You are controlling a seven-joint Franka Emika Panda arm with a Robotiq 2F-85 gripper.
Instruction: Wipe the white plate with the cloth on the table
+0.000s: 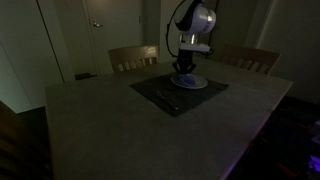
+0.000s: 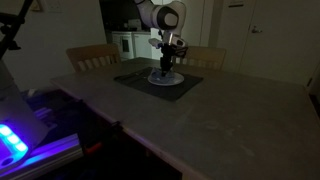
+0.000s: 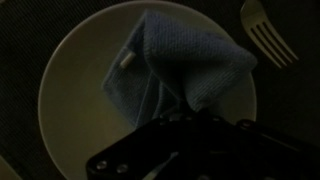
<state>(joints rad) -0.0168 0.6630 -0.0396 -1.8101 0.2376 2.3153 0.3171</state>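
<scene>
The white plate point(image 3: 80, 75) lies on a dark placemat on the table point(image 1: 110, 120); it also shows in both exterior views point(image 1: 198, 84) point(image 2: 176, 78). The bluish-grey cloth point(image 3: 165, 65) lies bunched on the plate. My gripper point(image 1: 186, 68) point(image 2: 165, 66) points straight down onto the plate and holds the cloth. In the wrist view my gripper point(image 3: 172, 108) pinches a fold of the cloth; its fingertips are mostly dark.
A fork point(image 3: 268, 35) lies on the dark placemat point(image 1: 160, 98) beside the plate. Cutlery point(image 1: 163, 97) lies on the mat's near side. Two wooden chairs point(image 1: 133, 57) point(image 1: 250, 58) stand behind the table. The room is dim.
</scene>
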